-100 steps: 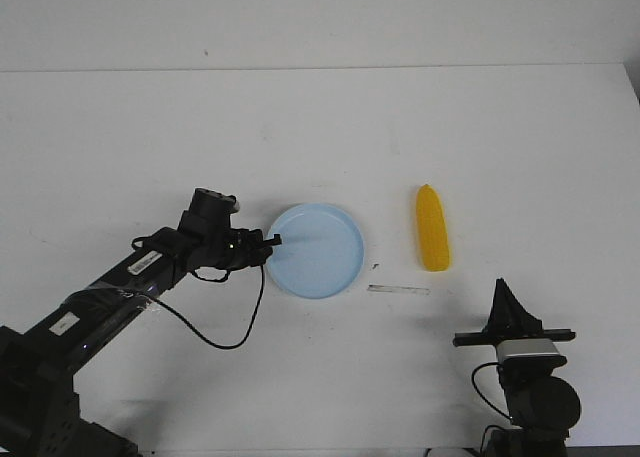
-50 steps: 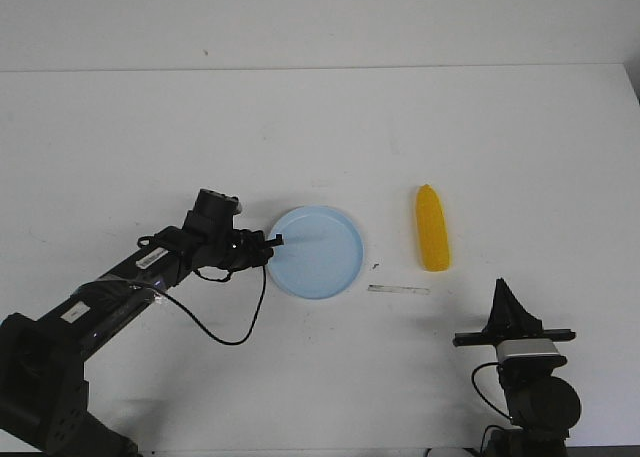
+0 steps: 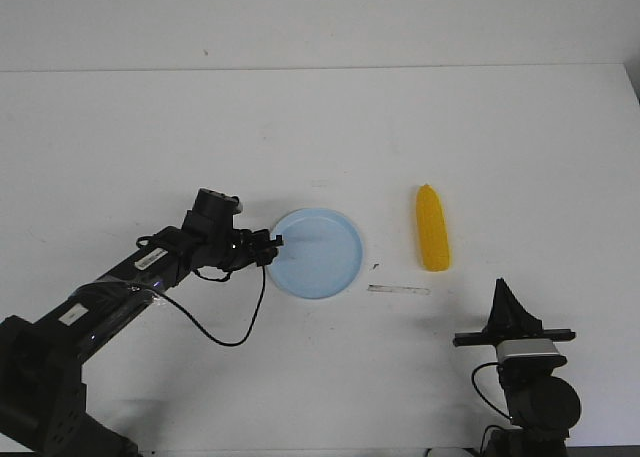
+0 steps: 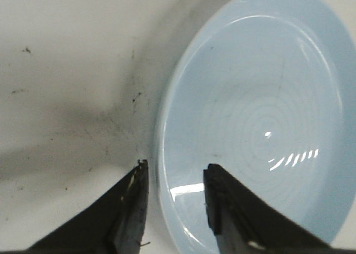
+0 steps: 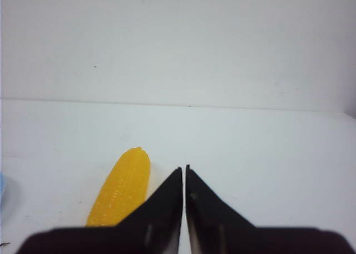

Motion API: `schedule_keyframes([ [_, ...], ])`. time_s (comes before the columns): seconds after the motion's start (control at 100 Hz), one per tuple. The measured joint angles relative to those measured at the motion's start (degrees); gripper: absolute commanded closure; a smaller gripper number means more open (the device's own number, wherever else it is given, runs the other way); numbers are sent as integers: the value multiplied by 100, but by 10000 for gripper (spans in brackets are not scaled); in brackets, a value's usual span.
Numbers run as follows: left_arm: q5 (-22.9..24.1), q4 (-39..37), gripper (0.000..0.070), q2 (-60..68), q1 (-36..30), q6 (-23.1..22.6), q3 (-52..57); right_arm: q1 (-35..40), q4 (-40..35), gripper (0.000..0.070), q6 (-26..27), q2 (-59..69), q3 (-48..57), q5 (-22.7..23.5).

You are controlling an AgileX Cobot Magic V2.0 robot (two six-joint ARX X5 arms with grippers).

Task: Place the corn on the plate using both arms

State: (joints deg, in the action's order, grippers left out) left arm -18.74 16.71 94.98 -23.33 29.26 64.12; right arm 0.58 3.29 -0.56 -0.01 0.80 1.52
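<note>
The pale blue plate (image 3: 318, 253) lies in the middle of the white table. The yellow corn (image 3: 432, 241) lies flat to the right of it, apart from it, with its narrow end pointing away. My left gripper (image 3: 272, 242) is low at the plate's left edge. In the left wrist view it (image 4: 175, 168) is open and straddles the plate's rim (image 4: 162, 154), one finger outside and one over the inside. My right gripper (image 3: 503, 289) is shut and empty near the front right, short of the corn (image 5: 119, 187). Its tips (image 5: 184, 168) point past the corn's right side.
A thin grey strip (image 3: 398, 289) lies on the table between the plate and the right arm's base (image 3: 530, 377). A black cable (image 3: 225, 332) hangs from the left arm. The table's far edge meets a white wall.
My left gripper has opened at the plate's left rim. The plate, the corn and the right arm have not moved.
</note>
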Motion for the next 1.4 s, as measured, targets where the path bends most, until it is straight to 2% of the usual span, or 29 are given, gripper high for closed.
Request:
schedule_keyframes([
  [0.09,4,-4,496,-262,52,-142,0,0,0,688,0,0,0,0],
  [0.23,422,-15,506,-667,149,-291,0,0,0,688,0,0,0,0],
  [0.27,522,-50,535,-761,179,-358,-4,0,0,688,0,0,0,0],
  [0.33,542,-258,623,-957,247,-505,-105,0,0,688,0,0,0,0],
  [0.46,546,-719,700,-1587,420,-719,-518,0,0,688,0,0,0,0],
  [0.65,555,-1961,700,-2568,822,-918,-1534,0,0,688,0,0,0,0],
  [0.79,597,-2564,699,-3276,1226,-1344,-2212,0,0,688,0,0,0,0],
  [0.93,608,-2634,699,-4041,1633,-1923,-2680,0,0,688,0,0,0,0],
  [1.09,964,-2647,699,-4977,2046,-2498,-3171,0,0,688,0,0,0,0],
  [1.4,1032,-2651,699,-6830,2295,-2699,-4183,0,0,688,0,0,0,0],
])
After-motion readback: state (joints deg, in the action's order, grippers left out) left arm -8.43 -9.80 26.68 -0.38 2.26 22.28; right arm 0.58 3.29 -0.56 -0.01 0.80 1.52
